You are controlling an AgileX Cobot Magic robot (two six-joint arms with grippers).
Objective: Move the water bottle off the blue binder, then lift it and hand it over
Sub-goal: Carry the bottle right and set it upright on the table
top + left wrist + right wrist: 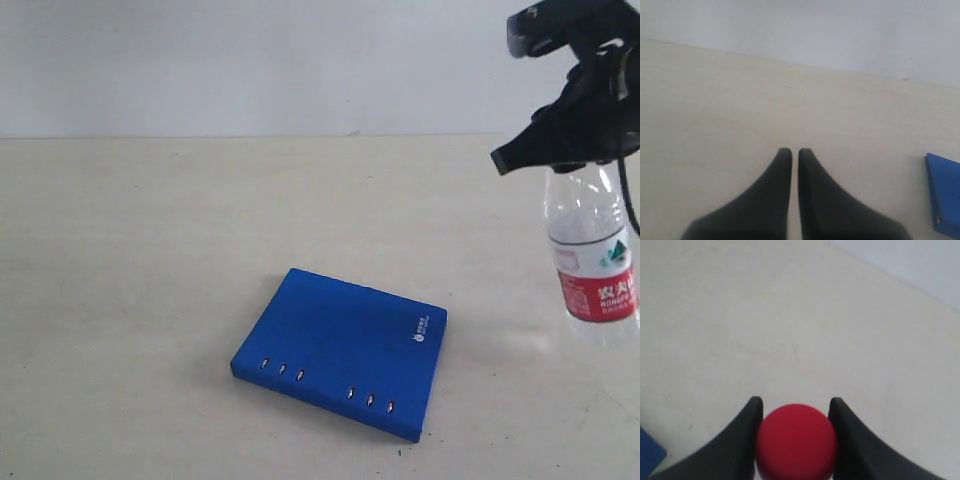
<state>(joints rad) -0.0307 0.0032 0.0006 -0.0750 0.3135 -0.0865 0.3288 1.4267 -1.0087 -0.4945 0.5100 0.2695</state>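
Red-capped water bottle point(593, 250), clamped in my right gripper point(796, 402), off the blue binder point(342, 352) toward the table's point(150, 250) right edge; left gripper point(795, 150) closed

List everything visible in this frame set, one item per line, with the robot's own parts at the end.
water bottle: one, clear with a red cap and a red-and-white label, at the right edge of the exterior view, off the binder and to its right
blue binder: one, bright blue with a small white logo, lying flat near the middle of the table, nothing on it
table: one, pale beige, under everything
wall: one, off-white, behind the table
right gripper: one, black, at the top of the water bottle, jaws pressed against both sides of the red cap
left gripper: one, black, above bare table to one side of the binder, jaws together, holding nothing
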